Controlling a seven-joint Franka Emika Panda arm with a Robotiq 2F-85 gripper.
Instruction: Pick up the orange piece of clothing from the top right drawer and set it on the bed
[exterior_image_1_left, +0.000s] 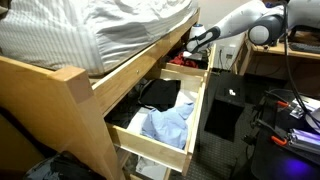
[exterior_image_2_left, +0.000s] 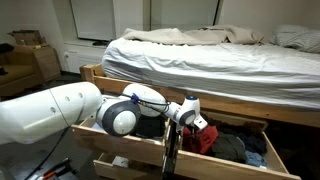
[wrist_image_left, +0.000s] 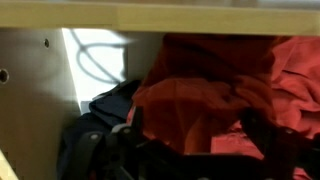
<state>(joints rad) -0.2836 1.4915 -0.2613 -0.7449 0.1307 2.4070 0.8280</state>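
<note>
The orange piece of clothing (wrist_image_left: 200, 95) lies bunched in the open top right drawer, whose pale wood inner wall (wrist_image_left: 30, 100) shows in the wrist view. It also shows in both exterior views (exterior_image_1_left: 183, 61) (exterior_image_2_left: 205, 138). My gripper (wrist_image_left: 195, 130) is down in the drawer, open, with one dark finger on each side of a fold of the red-orange fabric. It shows under the bed rail in both exterior views (exterior_image_1_left: 192, 44) (exterior_image_2_left: 186, 116). The bed (exterior_image_2_left: 200, 60), with striped white bedding (exterior_image_1_left: 110, 30), stands right above the drawers.
Black clothes (wrist_image_left: 100, 115) lie beside the red garment. A matching open drawer holds a light blue shirt (exterior_image_1_left: 168, 124) and black clothes (exterior_image_1_left: 158, 93). The bed's wooden rail (wrist_image_left: 190, 18) hangs low over the drawer. Black equipment and cables (exterior_image_1_left: 285, 125) stand on the floor beside it.
</note>
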